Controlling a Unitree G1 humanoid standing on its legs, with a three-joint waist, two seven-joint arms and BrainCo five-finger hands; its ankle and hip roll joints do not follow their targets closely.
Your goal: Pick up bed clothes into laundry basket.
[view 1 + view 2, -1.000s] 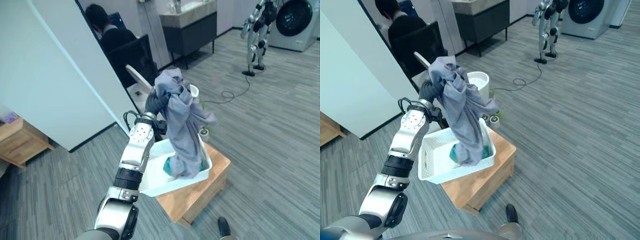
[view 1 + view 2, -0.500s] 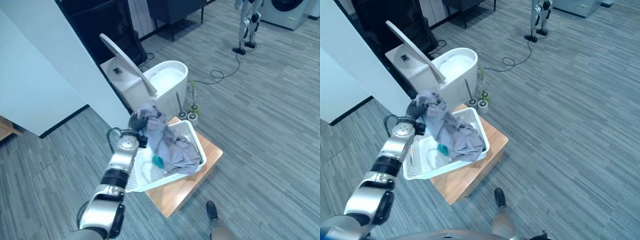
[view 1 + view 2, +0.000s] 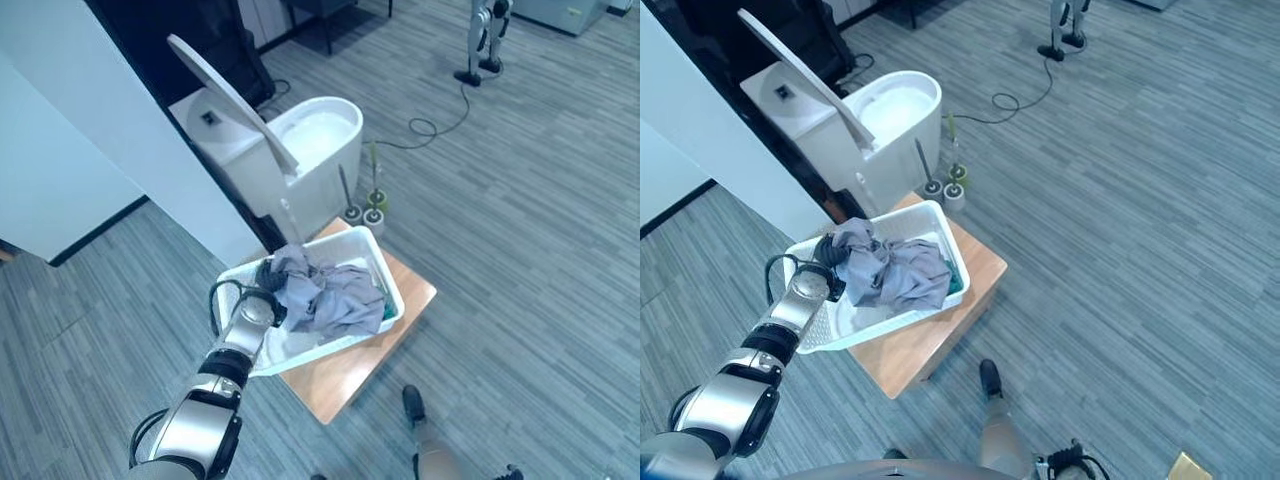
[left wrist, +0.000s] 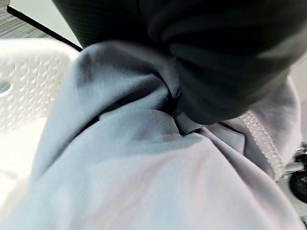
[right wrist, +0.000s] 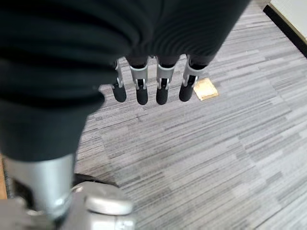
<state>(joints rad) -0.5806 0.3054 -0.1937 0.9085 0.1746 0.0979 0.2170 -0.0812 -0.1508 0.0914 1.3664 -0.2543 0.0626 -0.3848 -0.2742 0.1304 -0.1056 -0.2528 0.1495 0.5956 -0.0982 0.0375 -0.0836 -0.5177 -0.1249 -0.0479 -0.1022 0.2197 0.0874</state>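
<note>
One grey garment (image 3: 335, 300) lies bunched inside the white laundry basket (image 3: 394, 303), its long axis running from about 10 o'clock to 4 o'clock across the basket. A teal item (image 3: 954, 277) shows at its right edge. The left hand (image 3: 268, 283) sits at the basket's 10 o'clock rim, buried in the cloth — whether its fingers grip cannot be told. The basket rests on a low wooden platform (image 3: 400, 320), with a white toilet (image 3: 300, 150) close at 12 o'clock; open grey floor (image 3: 530, 250) lies from 1 to 5 o'clock. The right hand (image 5: 153, 84) hangs over bare floor, fingers straight and empty.
</note>
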